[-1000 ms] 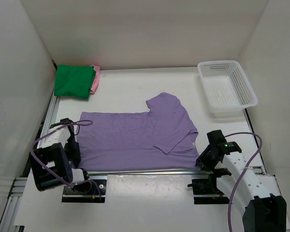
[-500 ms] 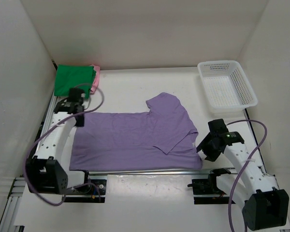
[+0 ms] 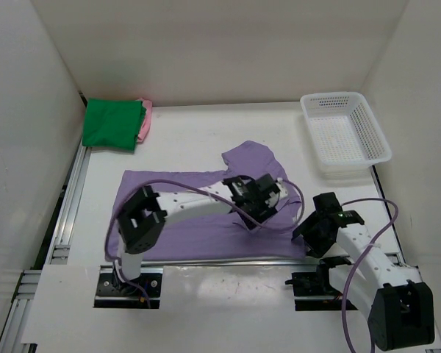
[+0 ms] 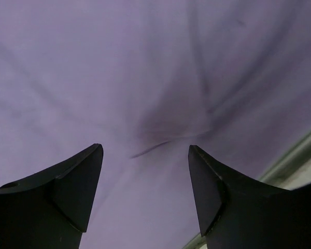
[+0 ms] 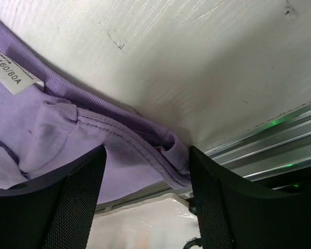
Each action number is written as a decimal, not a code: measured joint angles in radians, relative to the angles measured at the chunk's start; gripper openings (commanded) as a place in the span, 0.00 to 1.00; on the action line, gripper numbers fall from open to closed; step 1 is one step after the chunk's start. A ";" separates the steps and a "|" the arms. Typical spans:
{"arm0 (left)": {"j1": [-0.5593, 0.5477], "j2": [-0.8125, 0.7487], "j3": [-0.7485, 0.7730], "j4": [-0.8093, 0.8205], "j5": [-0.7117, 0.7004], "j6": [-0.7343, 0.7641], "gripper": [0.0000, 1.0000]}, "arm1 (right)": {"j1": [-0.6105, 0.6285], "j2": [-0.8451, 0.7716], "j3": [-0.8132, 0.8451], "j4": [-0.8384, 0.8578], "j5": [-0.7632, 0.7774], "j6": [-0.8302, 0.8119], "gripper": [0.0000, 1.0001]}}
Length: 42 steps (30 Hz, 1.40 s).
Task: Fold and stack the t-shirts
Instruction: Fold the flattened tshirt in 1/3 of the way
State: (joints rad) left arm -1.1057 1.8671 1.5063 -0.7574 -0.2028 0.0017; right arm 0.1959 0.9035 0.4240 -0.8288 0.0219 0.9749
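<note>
A light purple t-shirt lies flat on the table, its upper sleeve pointing to the back. My left gripper hovers low over its right middle. In the left wrist view the left gripper is open, with creased purple cloth beneath it. My right gripper sits at the shirt's near right corner. It is open in the right wrist view, with the ribbed collar edge lying loosely between the fingers. A folded green t-shirt rests on a pink t-shirt at the back left.
A white mesh basket stands at the back right. An aluminium rail runs along the table's near edge, close to the right gripper. A white size label shows inside the collar. Walls close in on three sides.
The left arm swung from the shirt's left edge across to its right middle. Both grippers opened wider. The right gripper stayed by the near right corner.
</note>
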 measured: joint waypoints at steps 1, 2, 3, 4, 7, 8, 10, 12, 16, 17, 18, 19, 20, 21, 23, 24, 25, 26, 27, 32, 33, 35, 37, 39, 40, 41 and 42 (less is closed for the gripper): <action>-0.021 0.037 0.003 0.005 0.026 0.000 0.76 | 0.000 -0.006 -0.003 0.002 0.000 0.011 0.70; -0.040 0.070 0.004 0.006 0.049 0.000 0.73 | -0.004 -0.016 -0.007 0.003 -0.001 0.022 0.68; -0.056 0.095 0.004 0.002 0.074 0.000 0.71 | -0.006 -0.023 -0.010 0.003 -0.002 0.029 0.66; -0.068 0.112 0.004 0.002 0.093 -0.001 0.63 | -0.007 -0.033 -0.016 0.003 -0.003 0.037 0.66; -0.084 0.129 0.004 0.002 0.128 -0.002 0.58 | -0.011 -0.055 -0.030 0.012 -0.011 0.053 0.66; -0.084 0.129 0.008 0.002 0.136 -0.001 0.58 | -0.011 -0.062 -0.034 0.018 -0.017 0.059 0.66; -0.083 0.136 0.020 0.006 0.143 -0.001 0.55 | -0.012 -0.078 -0.043 0.031 -0.030 0.068 0.66; -0.082 0.147 0.032 0.011 0.143 -0.003 0.47 | -0.012 -0.097 -0.052 0.046 -0.043 0.072 0.65; -0.080 0.183 0.047 0.022 0.130 -0.002 0.44 | -0.011 -0.126 -0.067 0.073 -0.061 0.084 0.65; -0.081 0.190 0.047 0.023 0.128 0.000 0.47 | -0.011 -0.126 -0.068 0.077 -0.063 0.086 0.65; -0.081 0.199 0.047 0.022 0.127 -0.001 0.50 | -0.012 -0.126 -0.068 0.079 -0.065 0.089 0.65; -0.081 0.206 0.047 0.023 0.126 0.000 0.52 | -0.012 -0.126 -0.068 0.081 -0.066 0.090 0.65; -0.081 0.210 0.046 0.023 0.126 -0.002 0.53 | -0.012 -0.126 -0.068 0.081 -0.066 0.091 0.65; -0.081 0.213 0.046 0.021 0.126 -0.002 0.53 | -0.011 -0.127 -0.066 0.081 -0.066 0.091 0.65; -0.081 0.213 0.046 0.021 0.126 -0.002 0.49 | -0.011 -0.132 -0.066 0.080 -0.066 0.091 0.62; -0.081 0.213 0.046 0.022 0.126 -0.003 0.44 | -0.011 -0.132 -0.066 0.079 -0.064 0.090 0.60; -0.081 0.214 0.046 0.023 0.126 -0.004 0.37 | -0.011 -0.132 -0.066 0.078 -0.062 0.090 0.59; -0.081 0.215 0.046 0.022 0.124 -0.002 0.29 | -0.011 -0.134 -0.067 0.077 -0.058 0.090 0.55; -0.081 0.216 0.046 0.022 0.124 -0.002 0.18 | -0.011 -0.135 -0.067 0.074 -0.053 0.088 0.52; -0.081 0.219 0.047 0.022 0.114 -0.002 0.11 | -0.011 -0.147 -0.080 0.069 -0.032 0.080 0.24; -0.081 0.219 0.047 0.023 0.112 -0.002 0.11 | -0.011 -0.150 -0.082 0.069 -0.030 0.080 0.16; -0.081 0.219 0.047 0.024 0.107 -0.002 0.11 | -0.011 -0.152 -0.088 0.074 -0.033 0.082 0.06; -0.081 0.219 0.047 0.023 0.103 -0.002 0.11 | -0.011 -0.154 -0.088 0.073 -0.034 0.079 0.01; -0.076 0.218 0.047 0.020 0.102 -0.002 0.11 | -0.011 -0.156 -0.088 0.072 -0.035 0.077 0.00; -0.069 0.218 0.048 0.017 0.102 -0.002 0.11 | -0.011 -0.156 -0.088 0.072 -0.034 0.076 0.00; -0.060 0.218 0.052 0.008 0.102 -0.002 0.11 | -0.011 -0.157 -0.088 0.072 -0.034 0.076 0.00; -0.045 0.218 0.059 -0.001 0.102 -0.002 0.11 | -0.011 -0.158 -0.089 0.072 -0.034 0.076 0.00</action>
State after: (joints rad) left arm -1.1503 2.0850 1.5654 -0.7582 -0.1005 0.0002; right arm 0.1852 0.7452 0.3355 -0.7567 -0.0124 1.0504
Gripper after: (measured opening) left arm 0.160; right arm 0.081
